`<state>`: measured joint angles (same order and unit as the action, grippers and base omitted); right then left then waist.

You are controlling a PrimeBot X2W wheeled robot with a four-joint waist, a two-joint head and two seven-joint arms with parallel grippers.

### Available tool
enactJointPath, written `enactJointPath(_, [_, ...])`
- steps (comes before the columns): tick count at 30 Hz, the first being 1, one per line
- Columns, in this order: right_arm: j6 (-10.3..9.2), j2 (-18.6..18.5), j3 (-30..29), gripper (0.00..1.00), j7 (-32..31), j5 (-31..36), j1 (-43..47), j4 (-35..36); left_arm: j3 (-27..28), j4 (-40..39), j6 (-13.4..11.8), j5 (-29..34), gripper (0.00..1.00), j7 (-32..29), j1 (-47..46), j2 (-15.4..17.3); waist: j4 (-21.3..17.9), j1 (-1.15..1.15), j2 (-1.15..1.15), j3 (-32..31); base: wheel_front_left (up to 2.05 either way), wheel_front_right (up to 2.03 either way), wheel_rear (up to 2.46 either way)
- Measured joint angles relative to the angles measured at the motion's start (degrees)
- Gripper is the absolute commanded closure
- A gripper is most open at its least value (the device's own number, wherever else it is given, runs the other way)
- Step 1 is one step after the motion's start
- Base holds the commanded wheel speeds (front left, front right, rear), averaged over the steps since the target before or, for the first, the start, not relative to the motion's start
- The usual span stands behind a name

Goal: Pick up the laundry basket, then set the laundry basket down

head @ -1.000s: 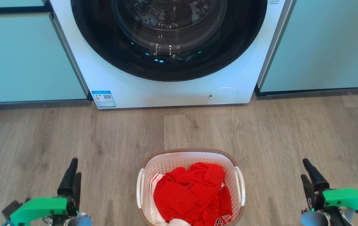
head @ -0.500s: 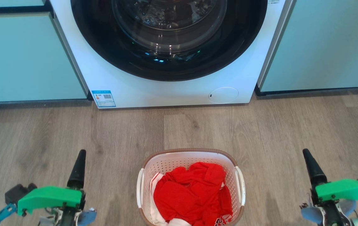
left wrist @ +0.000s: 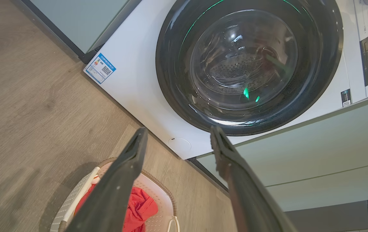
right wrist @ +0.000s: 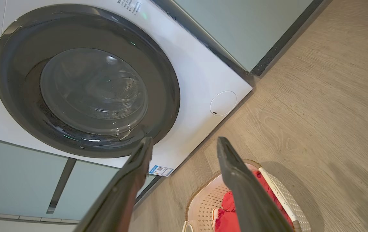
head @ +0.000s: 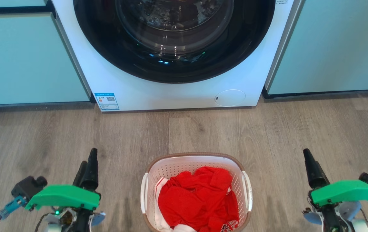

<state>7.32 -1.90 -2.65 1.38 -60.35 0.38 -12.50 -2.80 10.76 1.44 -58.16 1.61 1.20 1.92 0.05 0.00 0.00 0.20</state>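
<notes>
Your white perforated, brown-rimmed laundry basket holds red clothes on the floor; left gripper and right gripper hover either side, fingers apart, empty.

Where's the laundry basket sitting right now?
Head view, bottom centre: the laundry basket sits on the wood floor before the washing machine, between the left gripper and the right gripper, touched by neither.

White perforated laundry basket, brown rim; red clothes.
</notes>
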Motion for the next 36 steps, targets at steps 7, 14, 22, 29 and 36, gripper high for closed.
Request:
enactJointPath(7, [0.00, 0.0, 1.0, 0.00, 1.1, 5.1, 0.1, 0.5, -1.5, -0.8, -1.2, 5.4, 0.00, 1.0, 0.1, 1.2, 0.0, 0.00, 0.00, 0.0, 0.00, 0.00, 0.00])
enactJointPath(14, [0.00, 0.0, 1.6, 0.00, 2.3, 10.3, 0.1, 0.9, -2.7, -1.6, -3.0, 10.4, 0.00, 2.2, 0.2, 1.7, 0.0, 0.00, 0.00, -0.1, 0.00, 0.00, 0.00])
enactJointPath(22, [0.00, 0.0, 2.5, 0.00, 3.4, 15.9, 0.2, 1.6, -4.6, -2.3, -4.6, 16.1, 0.00, 3.5, 1.4, 2.8, -0.1, 0.00, 0.00, -0.4, 0.00, 0.00, 0.00])
enactJointPath(29, [0.00, 0.0, 3.1, 0.00, 4.6, 20.7, 0.3, 2.1, -6.1, -2.5, -5.6, 20.9, 0.00, 4.5, 1.4, 3.3, 0.0, 0.00, 0.00, -0.6, 0.00, 0.00, 0.00])
enactJointPath(36, [0.00, -0.1, 3.9, 0.00, 5.8, 25.3, 1.3, 2.6, -7.5, -3.2, -7.0, 25.6, 0.00, 5.8, 1.4, 3.7, 0.0, 0.00, 0.00, -0.6, 0.00, 0.00, 0.00])
